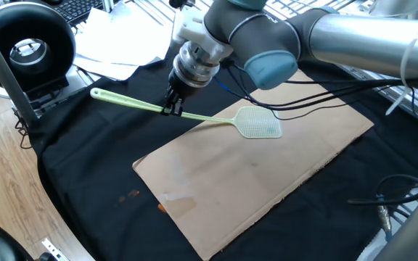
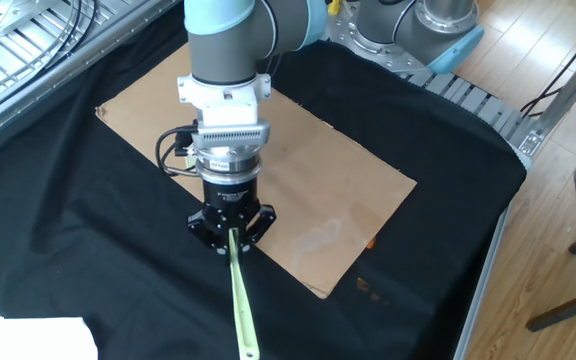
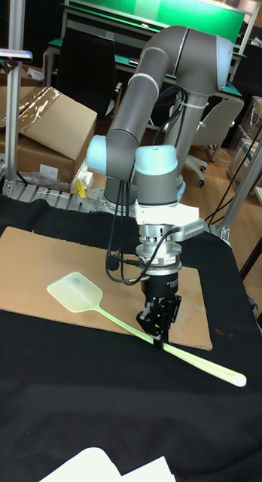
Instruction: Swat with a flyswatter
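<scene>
The pale green flyswatter (image 1: 258,124) is held level, with its mesh head low over the brown cardboard sheet (image 1: 252,181). Its thin handle runs left over the black cloth. My gripper (image 1: 171,109) points down and is shut on the handle near its middle. In the other fixed view the gripper (image 2: 231,236) hides the head, and only the flyswatter's handle (image 2: 238,300) with its loop end shows below it. The tall fixed view shows the flyswatter's head (image 3: 74,292) on the left, the gripper (image 3: 156,328) clamping the handle, and the loop end at the right.
A black round device (image 1: 27,43) on a stand and loose white papers (image 1: 115,43) sit at the back left. Black cables (image 1: 325,80) trail across the cardboard's far edge. A cardboard box (image 3: 41,128) stands behind the table. The cloth's left edge drops to the wood floor.
</scene>
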